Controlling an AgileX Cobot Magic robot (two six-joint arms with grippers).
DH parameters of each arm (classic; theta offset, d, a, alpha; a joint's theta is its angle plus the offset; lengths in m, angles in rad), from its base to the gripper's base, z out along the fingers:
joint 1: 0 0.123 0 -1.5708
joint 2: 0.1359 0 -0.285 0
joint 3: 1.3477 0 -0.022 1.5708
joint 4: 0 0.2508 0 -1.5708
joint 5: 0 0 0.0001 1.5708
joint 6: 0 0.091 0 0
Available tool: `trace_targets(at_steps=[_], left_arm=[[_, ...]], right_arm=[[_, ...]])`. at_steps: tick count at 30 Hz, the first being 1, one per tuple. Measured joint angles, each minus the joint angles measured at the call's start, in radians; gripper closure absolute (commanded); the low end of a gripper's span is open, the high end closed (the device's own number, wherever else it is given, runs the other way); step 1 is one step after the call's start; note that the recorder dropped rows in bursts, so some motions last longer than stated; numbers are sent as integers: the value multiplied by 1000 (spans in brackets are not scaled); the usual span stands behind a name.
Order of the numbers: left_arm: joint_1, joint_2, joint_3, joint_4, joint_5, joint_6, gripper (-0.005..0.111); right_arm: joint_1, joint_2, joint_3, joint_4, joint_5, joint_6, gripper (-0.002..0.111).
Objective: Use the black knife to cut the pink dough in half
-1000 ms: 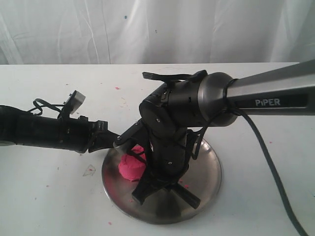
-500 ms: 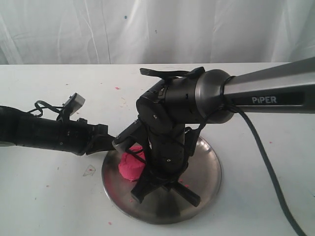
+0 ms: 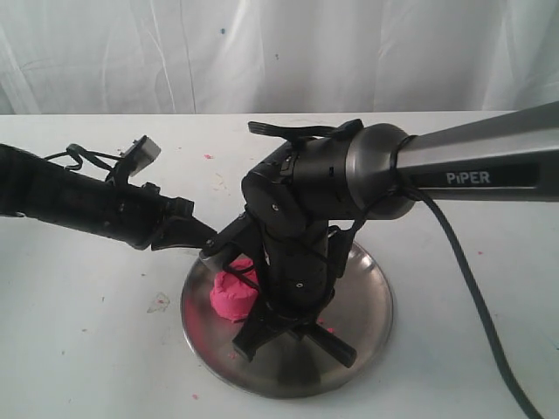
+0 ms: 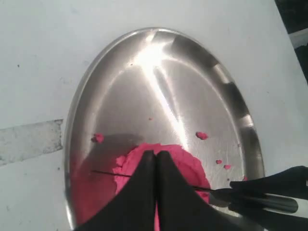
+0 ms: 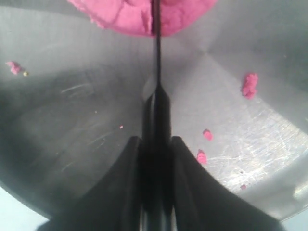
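Observation:
The pink dough [image 3: 229,297] lies as one lump on the left part of the steel plate [image 3: 367,297]. My right gripper [image 5: 155,139] is shut on the handle of the black knife [image 5: 157,62], whose thin blade runs into the pink dough [image 5: 139,14]. In the left wrist view the black knife [image 4: 260,202] crosses the pink dough [image 4: 192,166] as a thin dark line. My left gripper [image 4: 155,155] is shut with nothing in it, its tips just over the lump. In the exterior view the left gripper [image 3: 210,244] sits at the plate's far-left rim, and the right gripper [image 3: 279,319] hides most of the knife.
Small pink crumbs [image 4: 201,135] are scattered on the plate [image 4: 159,86], and more crumbs [image 5: 249,85] show in the right wrist view. A clear patch [image 3: 159,303] lies on the white table left of the plate. A white curtain hangs behind.
The left arm has lifted and now slopes down toward the plate, its shut gripper staying by the dough. The right arm and knife have barely moved.

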Motion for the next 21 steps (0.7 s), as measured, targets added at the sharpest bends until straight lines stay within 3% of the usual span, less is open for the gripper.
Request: trace_targets(at_steps=[21], left_arm=[[-61, 72, -11, 23, -88, -33, 107]], right_arm=[[0, 0, -3, -2, 16, 6, 108]])
